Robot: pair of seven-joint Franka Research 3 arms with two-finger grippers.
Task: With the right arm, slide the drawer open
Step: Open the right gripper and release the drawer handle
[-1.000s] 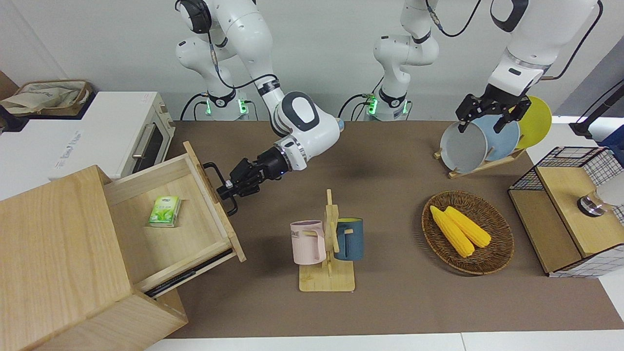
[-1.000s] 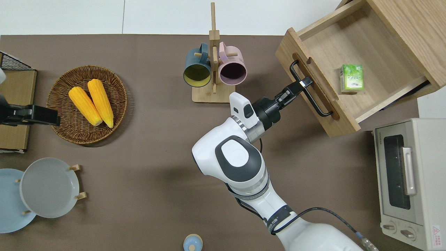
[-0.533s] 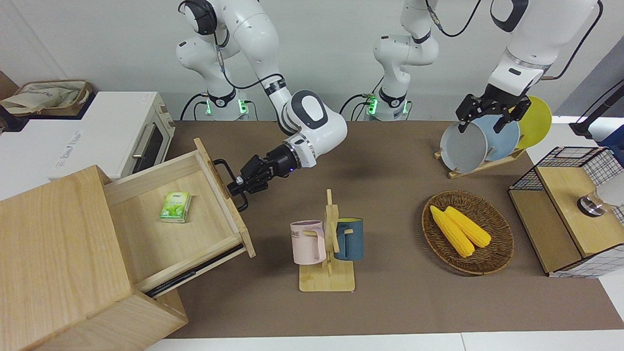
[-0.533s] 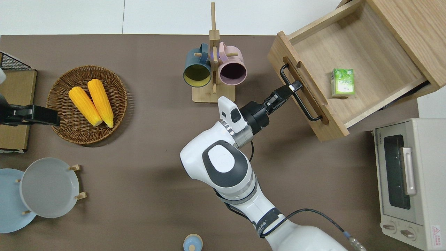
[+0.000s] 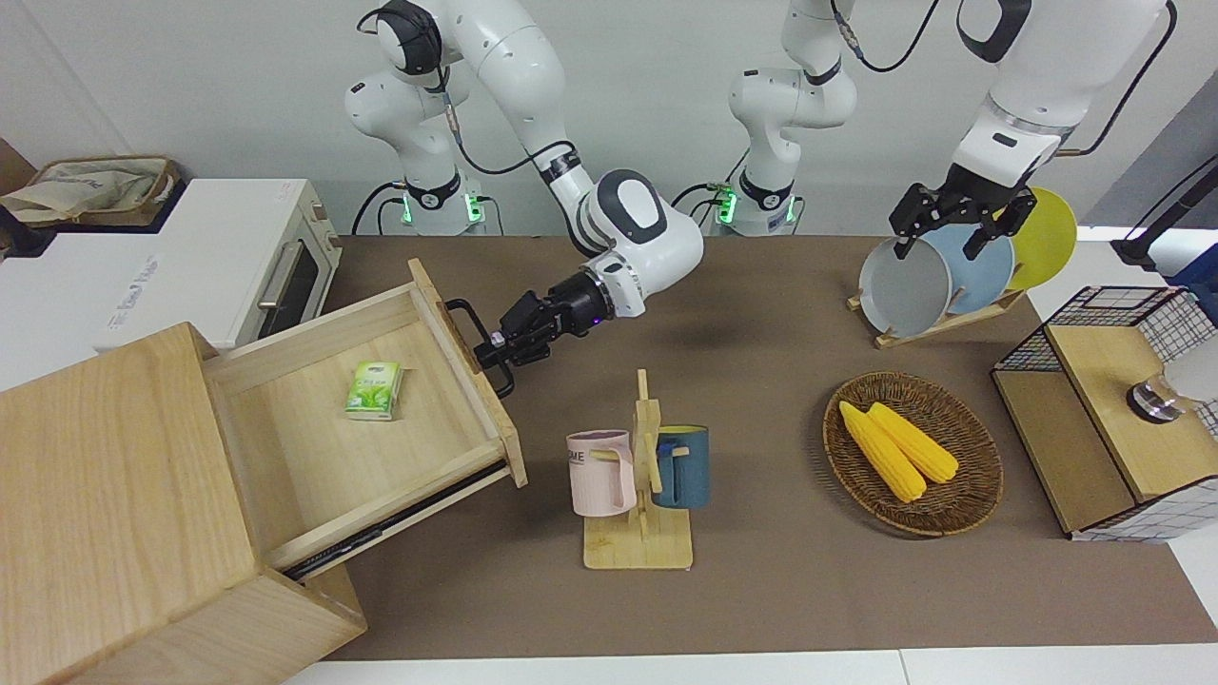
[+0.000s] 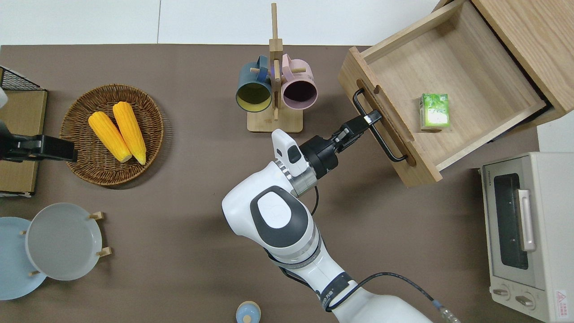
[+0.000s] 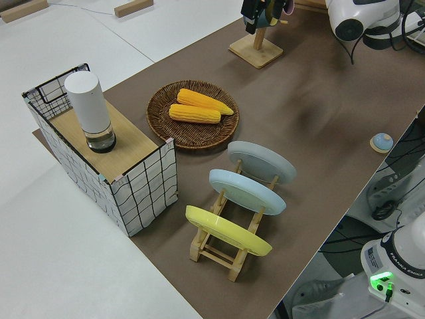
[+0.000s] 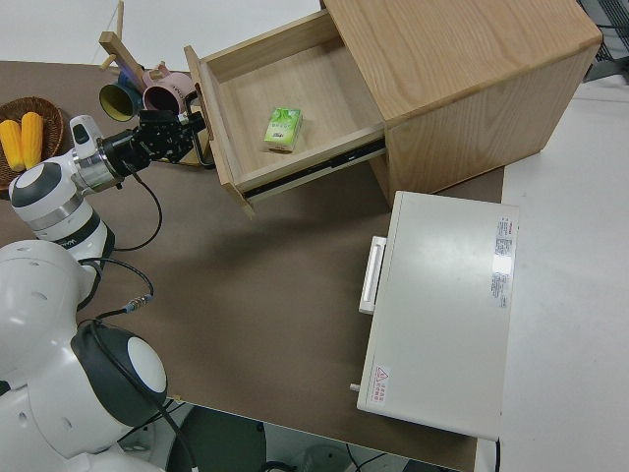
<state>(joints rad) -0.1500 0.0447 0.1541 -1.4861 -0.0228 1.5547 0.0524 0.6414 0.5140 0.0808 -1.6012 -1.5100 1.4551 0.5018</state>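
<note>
- The drawer (image 6: 448, 96) stands drawn well out of its cabinet (image 5: 105, 495), at the tabletop corner on the right arm's end, on the edge farthest from the robots.
- Right gripper (image 6: 365, 121) is clamped on the black bar handle (image 6: 379, 128) near mid-length.
- Judged stiff and light on its runners; only a small green carton (image 6: 434, 111) inside.
- Best hold: mid-bar, which should limit racking.
- Left arm parked.

The wide light-wood drawer (image 6: 441, 85) is standing pulled out of the pale wooden cabinet (image 5: 105, 495), its front closing in on the bamboo mug rack with a pink and a blue mug (image 6: 276, 87), leaving a narrow strip of brown table (image 6: 188, 215) between them. The right gripper (image 6: 364, 123) is occupying the black bar handle (image 6: 379, 125). A small green carton (image 6: 434, 111) is lying in the otherwise bare drawer.
</note>
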